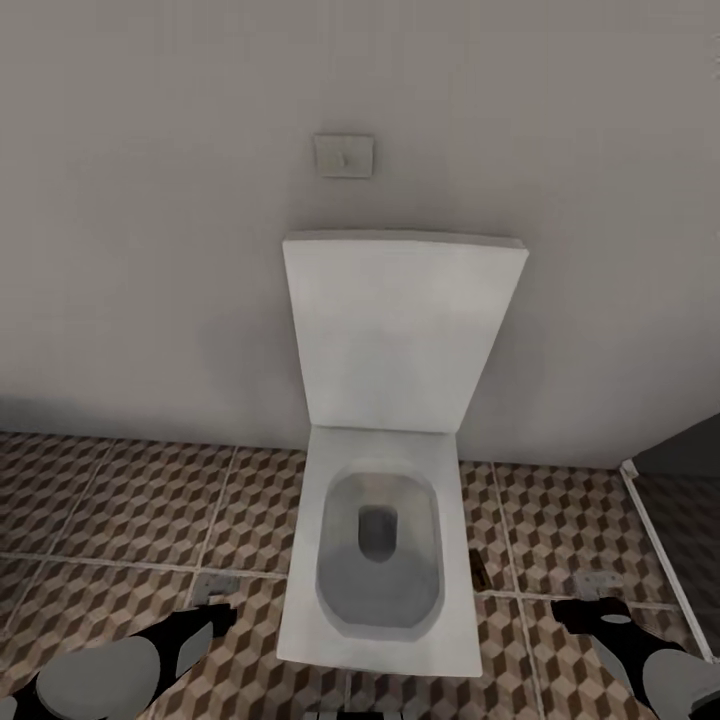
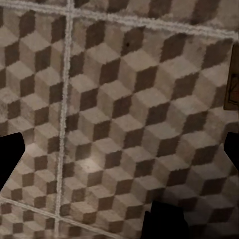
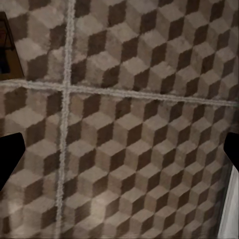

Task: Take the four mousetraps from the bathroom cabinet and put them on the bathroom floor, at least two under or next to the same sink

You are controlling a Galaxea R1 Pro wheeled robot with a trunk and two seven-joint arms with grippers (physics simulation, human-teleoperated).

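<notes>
**Both sets of fingers spread and empty over the tiles by the toilet**

Fingers first: your left fingers (image 1: 213, 612) and right fingers (image 1: 590, 612) both hang low over the bathroom floor (image 1: 140, 520), spread apart with nothing between them — in each wrist view the dark tips sit at opposite edges with only patterned tile in the gap.

One mousetrap (image 1: 479, 571) lies flat on the floor, between your two sets of fingers but nearer the right, just beside the toilet (image 1: 378, 560). A brown board edge (image 3: 9, 47) shows in the right wrist view, well off to one side of the right fingers. In the left wrist view there is a pale brown sliver (image 2: 232, 79) at the frame edge; it may be another trap, but too little shows to say.

By my reading you are between trips. At least one trap is down, and it sits by the toilet, not by the sink. The cabinet and the sink are somewhere you are not facing.

Next move, as I judge it — turn the base away from the wall (image 1: 150, 250) and find the cabinet or sink. If this trap is to count for the sink, it needs picking up again: a thin, flat board, so bring the fingers down square and close on its edges.
</notes>
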